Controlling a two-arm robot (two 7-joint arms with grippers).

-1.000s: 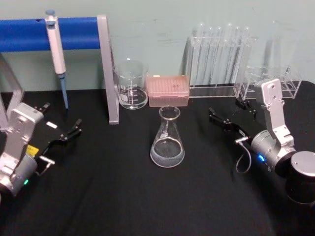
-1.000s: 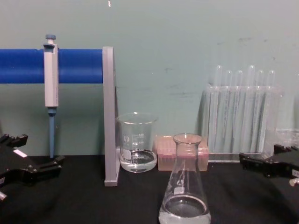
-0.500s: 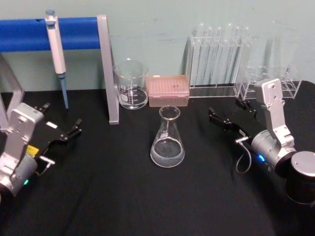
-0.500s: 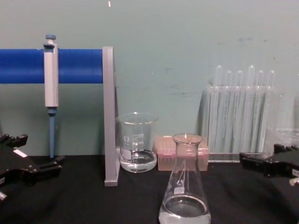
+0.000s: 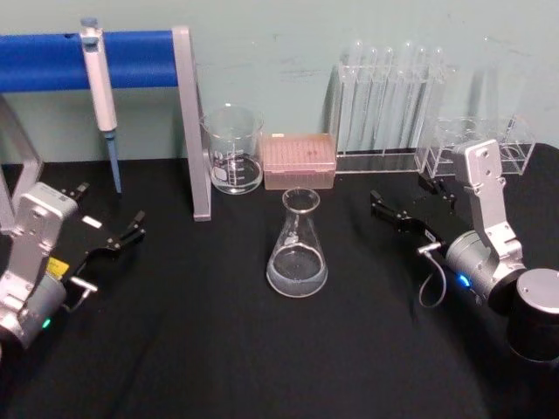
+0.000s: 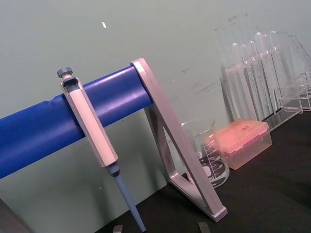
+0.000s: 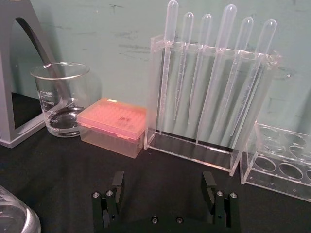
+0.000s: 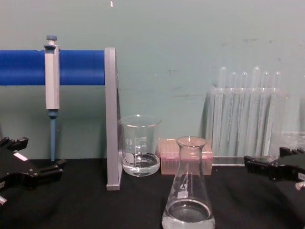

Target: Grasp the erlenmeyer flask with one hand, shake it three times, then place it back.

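The erlenmeyer flask [image 5: 297,253] stands upright on the black table, mid-table, with clear liquid in its base; it also shows in the chest view [image 8: 188,195], and its edge in the right wrist view [image 7: 13,217]. My right gripper [image 5: 410,199] rests to the right of the flask, apart from it, open and holding nothing; its fingers [image 7: 117,180] are spread wide. In the chest view the right gripper [image 8: 269,161] sits at the right edge. My left gripper [image 5: 106,208] lies at the table's left side, open and holding nothing, well away from the flask, also seen low left [image 8: 35,155].
Behind the flask stand a glass beaker [image 5: 232,161] and a pink tip box [image 5: 300,161]. A pipette [image 5: 100,87] hangs on a blue bar with a grey post [image 5: 194,122]. A clear rack of plastic droppers [image 5: 393,105] and an empty rack [image 5: 489,140] stand back right.
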